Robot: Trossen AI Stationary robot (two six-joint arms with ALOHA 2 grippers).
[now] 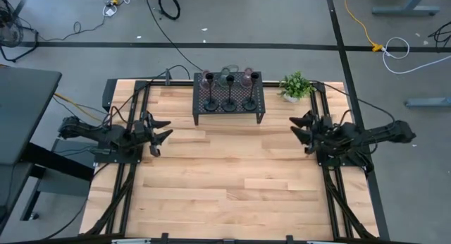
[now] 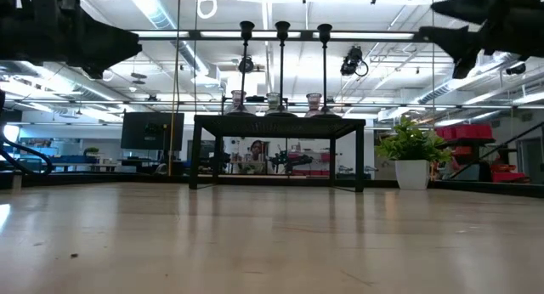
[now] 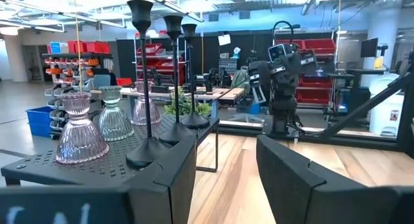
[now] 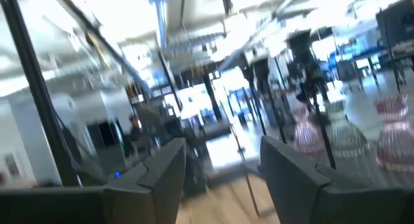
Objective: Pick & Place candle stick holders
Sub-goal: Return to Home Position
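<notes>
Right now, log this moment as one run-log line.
left gripper: open, empty, left side | right gripper: open, empty, right side | rack: three black candle holders, three glass holders | plant: beside rack

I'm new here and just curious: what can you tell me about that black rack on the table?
The rack is a low black stand, seemingly metal, with a flat perforated top on thin legs. It stands level at the far edge of the table, a plant nearby. On top stand three black holders in the near row and three glass holders behind. The left gripper and right gripper hang clear of it.
</notes>
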